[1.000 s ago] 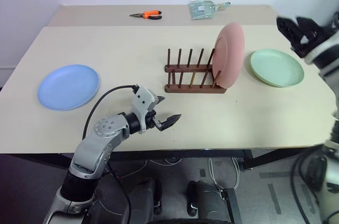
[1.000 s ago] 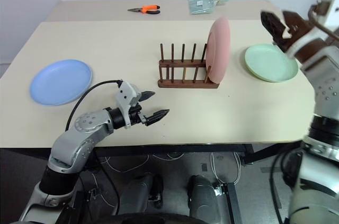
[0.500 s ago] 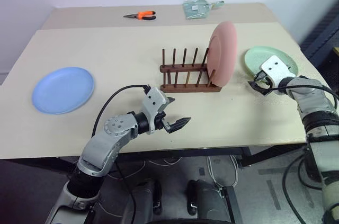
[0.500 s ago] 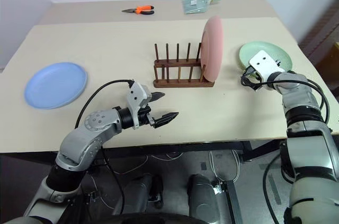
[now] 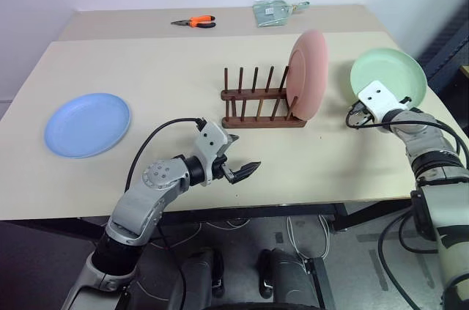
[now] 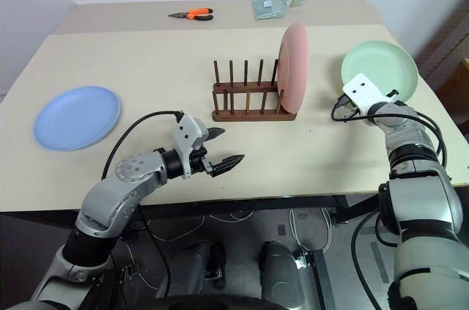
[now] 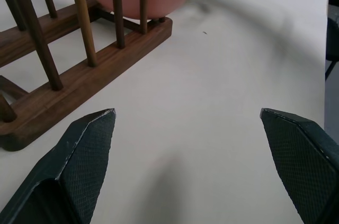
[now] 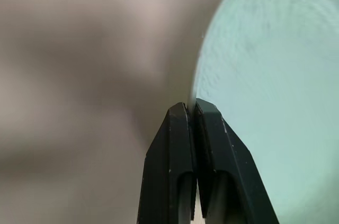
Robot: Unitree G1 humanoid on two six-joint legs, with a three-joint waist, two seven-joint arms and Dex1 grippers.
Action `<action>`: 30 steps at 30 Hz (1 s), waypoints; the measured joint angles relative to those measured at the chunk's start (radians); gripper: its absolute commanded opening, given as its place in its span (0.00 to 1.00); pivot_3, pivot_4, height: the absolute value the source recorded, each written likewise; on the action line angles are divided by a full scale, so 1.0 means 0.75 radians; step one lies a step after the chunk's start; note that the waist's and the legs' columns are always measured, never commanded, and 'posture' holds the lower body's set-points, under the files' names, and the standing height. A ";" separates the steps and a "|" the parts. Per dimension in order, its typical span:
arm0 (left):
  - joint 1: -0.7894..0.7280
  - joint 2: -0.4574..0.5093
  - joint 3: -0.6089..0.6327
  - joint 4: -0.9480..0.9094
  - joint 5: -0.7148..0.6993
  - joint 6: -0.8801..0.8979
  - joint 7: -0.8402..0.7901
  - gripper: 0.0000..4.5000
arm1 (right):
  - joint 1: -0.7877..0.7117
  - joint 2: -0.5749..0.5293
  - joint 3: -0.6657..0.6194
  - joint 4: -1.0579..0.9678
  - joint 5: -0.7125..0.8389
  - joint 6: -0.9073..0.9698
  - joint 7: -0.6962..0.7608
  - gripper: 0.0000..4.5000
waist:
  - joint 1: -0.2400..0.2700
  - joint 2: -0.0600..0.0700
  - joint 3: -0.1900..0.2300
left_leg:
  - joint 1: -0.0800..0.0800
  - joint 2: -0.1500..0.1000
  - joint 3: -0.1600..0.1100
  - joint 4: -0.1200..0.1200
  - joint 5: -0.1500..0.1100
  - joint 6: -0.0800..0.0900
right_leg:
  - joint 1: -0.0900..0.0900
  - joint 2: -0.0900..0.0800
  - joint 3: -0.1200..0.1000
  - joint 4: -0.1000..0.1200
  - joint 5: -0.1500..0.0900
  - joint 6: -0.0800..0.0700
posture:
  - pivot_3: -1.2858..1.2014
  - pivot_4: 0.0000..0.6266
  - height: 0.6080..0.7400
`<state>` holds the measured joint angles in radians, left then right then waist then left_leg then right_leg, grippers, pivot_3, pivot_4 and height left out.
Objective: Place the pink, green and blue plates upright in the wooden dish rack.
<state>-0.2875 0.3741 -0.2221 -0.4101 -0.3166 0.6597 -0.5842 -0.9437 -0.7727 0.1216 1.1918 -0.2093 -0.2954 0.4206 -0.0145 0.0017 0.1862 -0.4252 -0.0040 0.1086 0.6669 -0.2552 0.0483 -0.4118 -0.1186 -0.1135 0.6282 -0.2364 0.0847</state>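
Gripping the round pale-green plate (image 5: 388,80) by its near rim, tilted up off the tabletop (image 5: 146,68), the right gripper (image 8: 192,112) should carry it edge-first into the dark wooden peg rack (image 5: 260,101) beside the upright pink plate (image 5: 308,75); left gripper (image 5: 236,160) fingers spread.

The wooden dish rack (image 5: 262,101) stands mid-table (image 5: 161,68) with one plate (image 5: 308,74) upright in its right end; another plate (image 5: 87,124) lies far left; a third (image 5: 392,75) tilts up right; pliers (image 5: 195,22) lie behind.

Pink plate (image 5: 308,74) upright in wooden dish rack (image 5: 261,108); green plate (image 5: 388,78) tilted up; blue plate (image 5: 87,124) flat.
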 measured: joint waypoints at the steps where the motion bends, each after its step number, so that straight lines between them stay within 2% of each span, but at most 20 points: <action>1: 0.015 0.010 0.004 0.000 0.002 0.000 0.004 1.00 | 0.035 -0.023 -0.059 -0.109 0.048 -0.013 0.010 0.01 | 0.001 0.001 0.000 | 0.000 0.000 0.000 0.000 0.000 0.000 | 0.000 0.000 0.000 0.000 0.000 0.000 | 0.52 0.24 1.00; 2: 0.024 0.019 0.008 0.002 0.003 0.000 0.006 1.00 | 0.052 -0.033 -0.108 -0.200 0.099 -0.006 0.026 0.01 | 0.001 0.001 0.000 | 0.000 0.000 0.000 0.000 0.000 0.000 | 0.000 0.000 0.000 0.000 0.000 0.000 | 0.52 0.24 1.00; 5: 0.027 0.027 0.029 0.005 0.003 -0.012 0.006 1.00 | 0.159 -0.036 -0.317 -0.693 0.396 0.178 0.123 0.01 | 0.003 0.001 0.001 | 0.000 0.001 -0.002 0.000 0.000 -0.001 | 0.000 -0.001 0.000 0.000 0.000 0.000 | 0.52 0.24 1.00; 7: 0.027 0.038 0.056 0.011 0.003 -0.027 0.004 1.00 | 0.196 -0.024 -0.449 -1.081 0.688 0.441 0.174 0.01 | 0.003 0.001 0.000 | 0.000 0.002 -0.003 0.000 0.000 -0.001 | 0.000 -0.001 0.000 0.001 0.000 0.000 | 0.52 0.24 1.00; 9: 0.027 0.054 0.080 0.036 0.003 -0.046 0.003 1.00 | 0.197 -0.012 -0.586 -1.437 1.100 0.774 0.193 0.01 | 0.006 0.001 0.000 | 0.000 0.002 -0.004 0.000 0.000 -0.001 | 0.000 -0.001 -0.001 0.000 0.000 -0.001 | 0.52 0.24 1.00; 10: 0.029 0.056 0.087 0.046 0.003 -0.052 0.002 1.00 | 0.195 -0.012 -0.621 -1.532 1.232 0.866 0.198 0.01 | 0.006 0.001 0.000 | 0.000 0.002 -0.005 0.000 -0.001 0.000 | 0.001 -0.002 -0.001 0.000 0.000 -0.001 | 0.52 0.24 1.00; 11: 0.031 0.067 0.097 0.062 0.004 -0.061 -0.003 1.00 | 0.196 -0.012 -0.666 -1.664 1.472 1.023 0.196 0.01 | 0.006 0.001 0.000 | 0.000 0.002 -0.005 0.000 -0.001 0.001 | 0.001 -0.003 -0.002 -0.001 0.000 -0.001 | 0.52 0.24 1.00; 13: 0.040 0.086 0.115 0.088 0.011 -0.081 -0.007 1.00 | 0.198 0.013 -0.683 -1.838 1.796 1.210 0.171 0.01 | 0.006 0.001 0.000 | 0.000 0.002 -0.005 0.000 -0.006 0.008 | 0.001 -0.004 -0.002 -0.001 0.000 -0.001 | 0.52 0.24 1.00; 15: 0.040 0.090 0.119 0.111 0.017 -0.095 -0.010 1.00 | 0.196 0.092 -0.652 -1.948 2.007 1.318 0.103 0.01 | 0.004 0.000 -0.001 | 0.000 0.002 -0.005 0.000 -0.007 0.009 | 0.001 -0.005 -0.002 -0.001 0.001 -0.001 | 0.52 0.24 1.00; 18: 0.039 0.090 0.119 0.126 0.029 -0.117 -0.016 1.00 | 0.190 0.256 -0.560 -1.952 2.147 1.399 -0.091 0.01 | 0.003 0.000 -0.001 | -0.001 0.001 -0.004 0.000 -0.006 0.009 | -0.002 -0.006 -0.002 0.001 0.001 -0.002 | 0.52 0.24 1.00; 22: 0.039 0.076 0.118 0.126 0.032 -0.130 -0.011 1.00 | 0.189 0.369 -0.453 -1.794 2.152 1.477 -0.275 0.01 | 0.013 0.000 -0.001 | -0.005 -0.001 -0.003 0.000 -0.003 0.004 | -0.004 -0.007 -0.003 0.000 0.001 -0.002 | 0.52 0.24 1.00; 30: 0.061 0.071 0.116 0.107 0.033 -0.128 0.007 1.00 | 0.172 0.378 -0.444 -1.541 2.039 1.552 -0.252 0.01 | 0.005 0.000 -0.001 | -0.006 -0.001 -0.001 0.000 -0.003 0.005 | -0.005 -0.004 -0.002 0.001 0.001 -0.001 | 0.52 0.24 1.00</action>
<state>-0.2416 0.4273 -0.1354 -0.3298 -0.2920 0.5635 -0.5789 -0.8145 -0.4894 -0.2111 0.0358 1.3198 0.8687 0.2317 -0.0105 0.0019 0.1858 -0.4298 -0.0049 0.1080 0.6668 -0.2575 0.0521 -0.4158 -0.1217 -0.1151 0.6288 -0.2354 0.0837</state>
